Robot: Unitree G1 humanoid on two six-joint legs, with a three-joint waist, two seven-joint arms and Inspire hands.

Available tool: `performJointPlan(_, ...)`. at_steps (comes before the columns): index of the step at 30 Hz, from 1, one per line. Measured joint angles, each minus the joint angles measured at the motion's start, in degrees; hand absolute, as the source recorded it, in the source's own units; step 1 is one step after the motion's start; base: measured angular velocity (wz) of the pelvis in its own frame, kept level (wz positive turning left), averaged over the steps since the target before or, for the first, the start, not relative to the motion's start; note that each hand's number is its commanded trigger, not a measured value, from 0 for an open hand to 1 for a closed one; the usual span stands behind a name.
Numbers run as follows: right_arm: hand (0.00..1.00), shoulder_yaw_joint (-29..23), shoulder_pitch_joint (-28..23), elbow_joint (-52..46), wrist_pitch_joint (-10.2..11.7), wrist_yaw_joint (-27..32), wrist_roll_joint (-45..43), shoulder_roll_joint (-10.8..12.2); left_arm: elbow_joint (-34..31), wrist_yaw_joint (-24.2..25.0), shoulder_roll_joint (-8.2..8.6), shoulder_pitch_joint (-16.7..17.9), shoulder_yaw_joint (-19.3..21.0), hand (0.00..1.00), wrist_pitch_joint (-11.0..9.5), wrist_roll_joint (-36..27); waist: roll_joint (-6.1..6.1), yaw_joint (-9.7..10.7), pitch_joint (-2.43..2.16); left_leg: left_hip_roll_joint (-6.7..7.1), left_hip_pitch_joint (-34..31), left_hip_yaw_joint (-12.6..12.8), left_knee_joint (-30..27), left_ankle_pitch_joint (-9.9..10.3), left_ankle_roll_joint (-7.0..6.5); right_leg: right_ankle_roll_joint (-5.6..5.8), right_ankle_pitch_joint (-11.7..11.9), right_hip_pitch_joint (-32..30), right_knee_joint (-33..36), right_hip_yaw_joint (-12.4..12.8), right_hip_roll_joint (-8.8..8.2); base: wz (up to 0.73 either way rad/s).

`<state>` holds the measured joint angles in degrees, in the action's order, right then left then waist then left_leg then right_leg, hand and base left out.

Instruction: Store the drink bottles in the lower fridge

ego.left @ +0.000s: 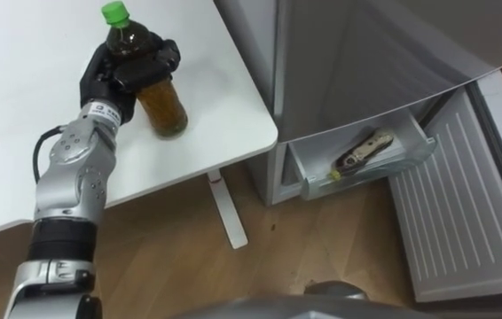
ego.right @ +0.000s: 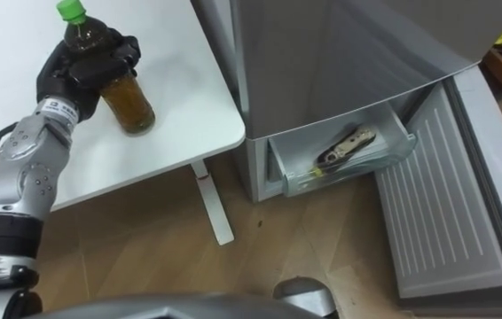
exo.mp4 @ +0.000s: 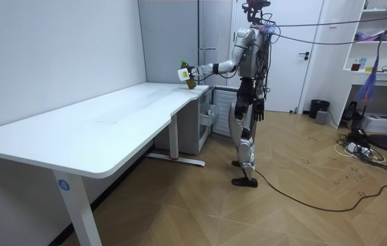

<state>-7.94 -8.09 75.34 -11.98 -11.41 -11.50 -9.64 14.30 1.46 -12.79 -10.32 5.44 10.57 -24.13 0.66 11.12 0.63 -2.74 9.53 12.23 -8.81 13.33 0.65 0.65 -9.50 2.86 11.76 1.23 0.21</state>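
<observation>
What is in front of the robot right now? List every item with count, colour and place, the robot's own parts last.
tea bottle: one, brown with a green cap, at the table's fridge-side corner, gripped by the left hand
table: one, white, left of the fridge
fridge: one, grey, lower part open
lower drawer: one, clear-fronted, pulled out
packet: one, beige and dark, lying in the lower drawer; contents unclear
lower door: one, white and ribbed inside, swung open to the right
floor: wood, under everything
left hand: one, black, curled round the bottle's upper half
right hand: one, hanging beside the hip in the room view
</observation>
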Motion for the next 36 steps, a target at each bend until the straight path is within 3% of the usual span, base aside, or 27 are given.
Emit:
performJointPlan(5, 0.00, 0.1, 0.0, 0.4, 0.1, 0.8, 0.1, 0.0, -7.8, -0.7, 0.58, 4.4, 0.0, 1.00, 0.0, 0.0, -0.87, -1.0, -0.53, 0.00, 0.1, -0.9, 0.0, 0.0, 0.00, -0.02, 0.0, 0.2, -0.1, -0.9, -0.13, 0.05)
performJointPlan(12, 0.00, 3.2, 1.3, 1.0, 0.0, 0.8, 0.2, 0.0, -14.4, -0.5, 0.90, 9.2, -1.6, 1.00, 0.0, 0.1, -0.96, -4.0, -0.49, 0.17, -0.8, -4.9, -0.4, 0.0, -0.01, -0.04, 0.0, 0.8, -0.3, -6.6, -0.98, 0.22)
performJointPlan(15, 0.00, 4.4, 2.1, 0.9, 0.0, 0.8, 0.2, -0.1, -15.3, -0.6, 0.90, 11.7, -2.3, 1.00, 0.1, -1.2, -1.08, -5.3, -0.38, 0.37, -1.3, -5.4, -1.0, 0.0, -0.01, -0.06, 0.0, 1.1, -1.1, -7.6, -1.31, 0.19)
performJointPlan(22, 0.00, 7.2, 3.8, 0.5, 0.0, 2.5, 0.2, 0.1, -19.2, -0.7, 1.66, 14.7, -2.7, 1.00, 0.4, -9.1, -0.82, -8.0, -0.35, 0.53, -3.3, -7.2, -2.0, 0.0, -0.03, -0.06, 0.0, 1.0, -1.2, -10.2, -1.76, 0.21)
performJointPlan(28, 0.00, 11.4, 5.6, 0.4, 0.1, 5.0, 2.4, 0.0, -20.3, 0.1, 1.95, 15.8, -7.6, 1.00, 0.3, -11.9, -0.62, -9.5, -0.49, 0.86, -4.1, -8.9, -2.5, -0.1, -0.12, 0.00, -0.3, 1.4, -1.3, -12.1, -2.18, 0.17)
performJointPlan(36, 0.00, 12.3, 7.0, 0.1, 0.7, 7.0, 2.6, -0.1, -20.3, 2.7, 2.11, 18.2, -10.1, 1.00, 0.4, -17.0, -1.26, -10.1, -0.25, 1.06, -5.0, -10.2, -2.7, -0.1, -0.12, 0.02, -0.4, 1.8, -2.2, -13.5, -2.29, 0.10)
